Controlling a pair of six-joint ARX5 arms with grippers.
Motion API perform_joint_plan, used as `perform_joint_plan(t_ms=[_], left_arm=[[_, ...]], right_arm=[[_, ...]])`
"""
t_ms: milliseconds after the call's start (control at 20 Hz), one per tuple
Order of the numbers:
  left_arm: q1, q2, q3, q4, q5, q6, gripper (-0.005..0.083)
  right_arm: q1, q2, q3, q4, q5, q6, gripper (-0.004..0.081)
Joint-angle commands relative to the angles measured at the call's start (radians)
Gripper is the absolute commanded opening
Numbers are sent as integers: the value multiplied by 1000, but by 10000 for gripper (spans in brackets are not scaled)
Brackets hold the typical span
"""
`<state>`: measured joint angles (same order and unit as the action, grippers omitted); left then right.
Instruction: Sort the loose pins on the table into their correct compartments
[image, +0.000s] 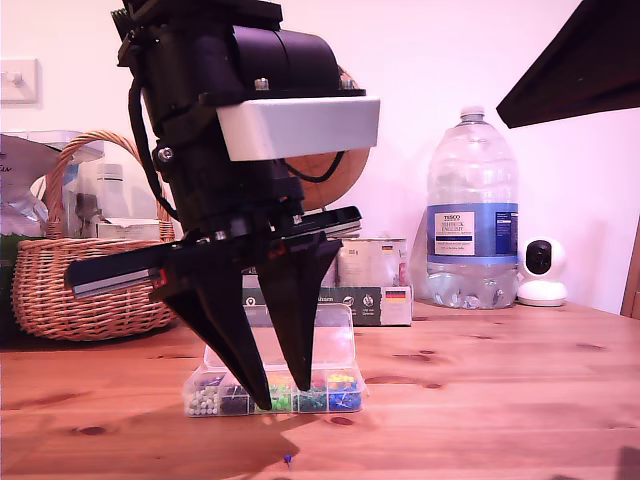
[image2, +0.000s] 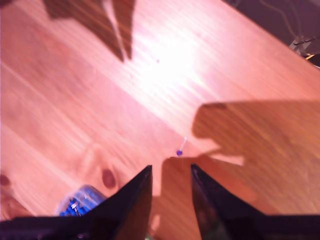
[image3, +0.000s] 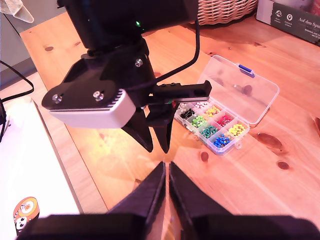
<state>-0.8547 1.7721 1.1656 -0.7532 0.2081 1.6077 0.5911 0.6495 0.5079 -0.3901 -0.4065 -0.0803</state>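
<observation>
My first gripper (image: 272, 395) hangs above the table (image: 480, 400), its two dark jaws parted with a clear gap between the tips and nothing held. In the exterior view those tips point down just in front of the clear plastic box (image: 275, 390), whose lid stands open behind its row of coloured compartments (image: 300, 398). Looking along that gripper in the first wrist view (image2: 171, 172), I see the dark blue-purple pin (image2: 179, 151) lying on bare wood a short way beyond the tips, not touched by either one. The same pin shows in the exterior view as a speck (image: 288, 460) near the bottom edge, on the near side of the box and apart from it. I cannot find the light green pin in any view.

My second gripper (image3: 167, 172) has its jaws drawn together, tips almost meeting, with nothing visible between them. Its camera looks at my first gripper (image3: 157, 145) and the box (image3: 227, 112) beyond it.

A wicker basket (image: 85, 270) sits at the exterior view's left, and a large water bottle (image: 472, 215) stands toward its right.
</observation>
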Motion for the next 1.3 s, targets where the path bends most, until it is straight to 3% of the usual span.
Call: perform_joint_plan(t_ms=[0,1250], left_arm=[[5,50,-9,11,7,20,214],[10,119,-9,39,27,27,213]], right_arm=[[5,2,-6,5,-3,-3,-13],[5,2,-6,5,-3,-3,-13]])
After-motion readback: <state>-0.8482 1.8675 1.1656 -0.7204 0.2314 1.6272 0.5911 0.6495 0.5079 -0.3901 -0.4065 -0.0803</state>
